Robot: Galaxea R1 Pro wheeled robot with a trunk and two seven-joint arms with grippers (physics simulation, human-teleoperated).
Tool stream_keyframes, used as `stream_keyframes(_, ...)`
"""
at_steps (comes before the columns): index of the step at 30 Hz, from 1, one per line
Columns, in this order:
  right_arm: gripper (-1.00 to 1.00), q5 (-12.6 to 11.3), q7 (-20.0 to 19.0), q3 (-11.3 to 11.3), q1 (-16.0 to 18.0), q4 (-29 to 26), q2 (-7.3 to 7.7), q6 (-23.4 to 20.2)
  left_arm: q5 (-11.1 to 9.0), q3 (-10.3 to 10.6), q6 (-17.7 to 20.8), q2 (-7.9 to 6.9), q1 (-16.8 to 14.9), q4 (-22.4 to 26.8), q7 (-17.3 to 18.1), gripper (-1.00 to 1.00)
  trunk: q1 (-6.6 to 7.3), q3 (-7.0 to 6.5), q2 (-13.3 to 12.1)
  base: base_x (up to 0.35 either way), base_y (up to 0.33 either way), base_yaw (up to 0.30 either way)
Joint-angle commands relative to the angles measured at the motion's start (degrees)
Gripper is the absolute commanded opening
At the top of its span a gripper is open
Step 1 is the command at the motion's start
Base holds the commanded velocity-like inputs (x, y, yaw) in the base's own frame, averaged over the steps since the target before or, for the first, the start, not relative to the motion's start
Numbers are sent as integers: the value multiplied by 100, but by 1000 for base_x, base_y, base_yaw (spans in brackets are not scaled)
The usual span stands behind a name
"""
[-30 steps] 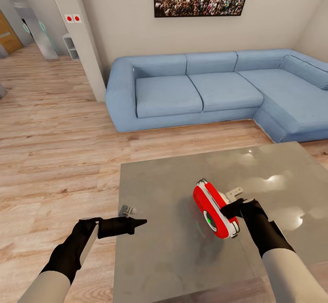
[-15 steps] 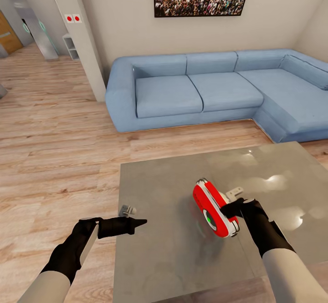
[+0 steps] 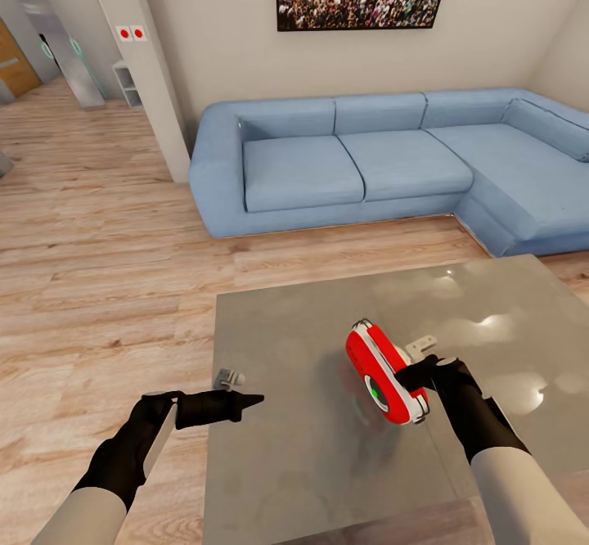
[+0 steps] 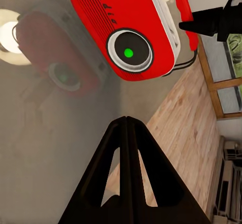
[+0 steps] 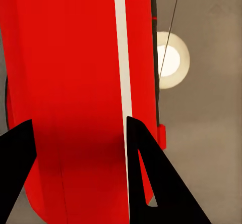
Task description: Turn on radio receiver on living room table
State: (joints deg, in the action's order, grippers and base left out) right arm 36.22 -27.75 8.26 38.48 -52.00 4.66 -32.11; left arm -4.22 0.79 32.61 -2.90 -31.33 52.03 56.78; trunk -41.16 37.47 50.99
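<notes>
Head view: the radio (image 3: 384, 375) is held tilted above the table (image 3: 294, 447), lower centre, clamped by the right gripper (image 3: 411, 377).
Left wrist view: the left gripper (image 4: 126, 125), fingers together, is aimed at the green-lit dial (image 4: 129, 51), probably for pressing.
Right wrist view: the red casing is seen gripped between dark fingers (image 5: 146, 173).

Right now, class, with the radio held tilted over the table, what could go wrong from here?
1. The right gripper pinches the radio receiver near one end, tilted over the table; it might slip and fall.
2. The left gripper, fingers together, points at the dial; a push could twist the radio in the grasp.
</notes>
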Motion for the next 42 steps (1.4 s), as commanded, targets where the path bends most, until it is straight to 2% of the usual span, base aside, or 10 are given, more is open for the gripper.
stream_keyframes(1, -100, -9, 4, 0, 1, -2, 0, 2, 0, 0, 0, 0, 0, 0, 0, -100, 0, 0, 0, 0, 0, 0)
stream_keyframes(9, -100, -9, 23, 1, 1, 3, -16, 15, 0, 0, 0, 0, 2, 0, 0, -100, 0, 0, 0, 0, 0, 0)
stream_keyframes(16, -100, -17, 265, -4, 1, 123, -105, 115, 0, 0, 0, 0, 0, 0, 0, -100, 0, 0, 0, 0, 0, 0)
stream_keyframes(22, -100, -18, 307, 7, 1, 276, -113, 148, 0, 0, 0, 0, 0, 0, 0, -100, 0, 0, 0, 0, 0, 0)
stream_keyframes(42, -100, -25, 322, 9, 1, 305, -114, 231, 0, 0, 0, 0, -2, 0, 0, -100, 0, 0, 0, 0, 0, 0)
